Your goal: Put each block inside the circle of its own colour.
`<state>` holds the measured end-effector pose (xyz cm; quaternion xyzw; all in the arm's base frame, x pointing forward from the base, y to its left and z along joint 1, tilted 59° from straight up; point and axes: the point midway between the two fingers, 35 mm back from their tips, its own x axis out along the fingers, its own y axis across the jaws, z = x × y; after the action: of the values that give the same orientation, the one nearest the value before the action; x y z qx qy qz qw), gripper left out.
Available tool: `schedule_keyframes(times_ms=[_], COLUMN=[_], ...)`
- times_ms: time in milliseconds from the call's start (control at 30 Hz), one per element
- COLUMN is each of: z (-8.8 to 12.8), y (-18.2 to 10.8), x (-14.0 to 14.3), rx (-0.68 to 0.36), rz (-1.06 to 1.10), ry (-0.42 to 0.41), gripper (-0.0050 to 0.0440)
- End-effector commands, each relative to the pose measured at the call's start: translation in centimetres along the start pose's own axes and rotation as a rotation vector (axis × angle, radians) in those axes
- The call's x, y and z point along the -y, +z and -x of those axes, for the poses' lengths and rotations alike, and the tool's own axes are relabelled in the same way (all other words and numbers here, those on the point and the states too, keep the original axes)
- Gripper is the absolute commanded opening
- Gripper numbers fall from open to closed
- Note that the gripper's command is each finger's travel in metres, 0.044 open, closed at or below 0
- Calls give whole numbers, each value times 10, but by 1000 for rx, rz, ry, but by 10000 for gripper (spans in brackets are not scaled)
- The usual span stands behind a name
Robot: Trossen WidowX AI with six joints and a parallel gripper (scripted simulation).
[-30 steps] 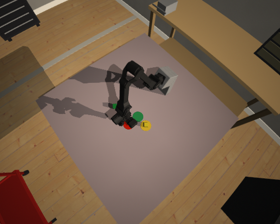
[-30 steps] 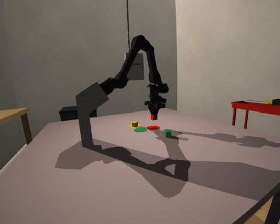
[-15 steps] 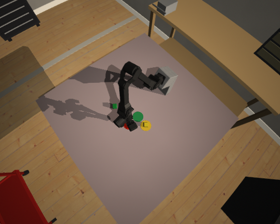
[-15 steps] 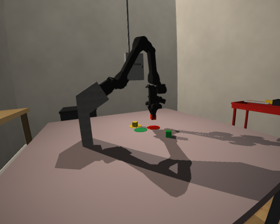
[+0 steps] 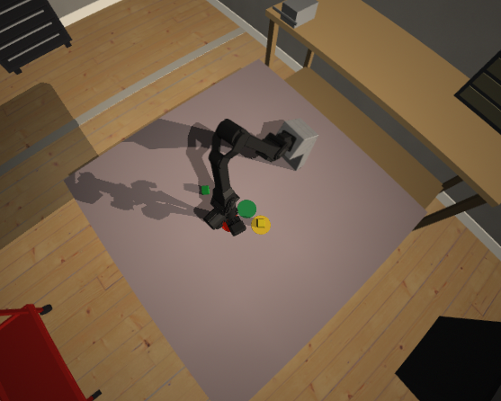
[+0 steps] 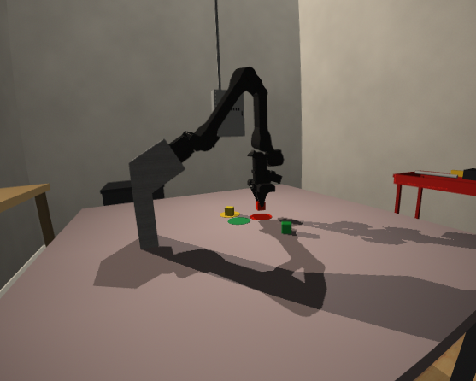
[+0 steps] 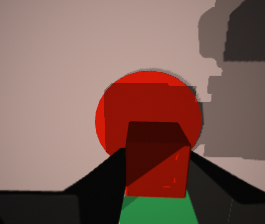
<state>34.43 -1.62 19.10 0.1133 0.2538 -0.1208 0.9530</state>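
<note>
Your gripper [image 6: 261,204] is clamped on the red block [image 6: 260,206] just above the red circle [image 6: 261,217] mid-table (no readable writing anywhere).

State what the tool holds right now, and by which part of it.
The tool is shut on the red block, its fingers pressing the block's two opposite side faces, just above the red circle.

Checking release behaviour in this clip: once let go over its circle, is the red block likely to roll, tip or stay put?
The red block looks like a flat-faced cube, so it will probably not roll. It hangs just above the red circle in the gripper, so a short drop should land flat. It keeps its shape between the fingers, suggesting it is rigid.
</note>
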Motion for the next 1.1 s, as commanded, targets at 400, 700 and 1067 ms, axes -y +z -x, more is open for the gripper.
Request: schedule_keyframes(times_ms=[400,700,1067], z=[-4,-19,-34], y=[5,6,6], x=[-2,-2,-3], rx=[14,13,13], rz=[-2,-2,-1], ry=[8,8,8], gripper=[105,105,105])
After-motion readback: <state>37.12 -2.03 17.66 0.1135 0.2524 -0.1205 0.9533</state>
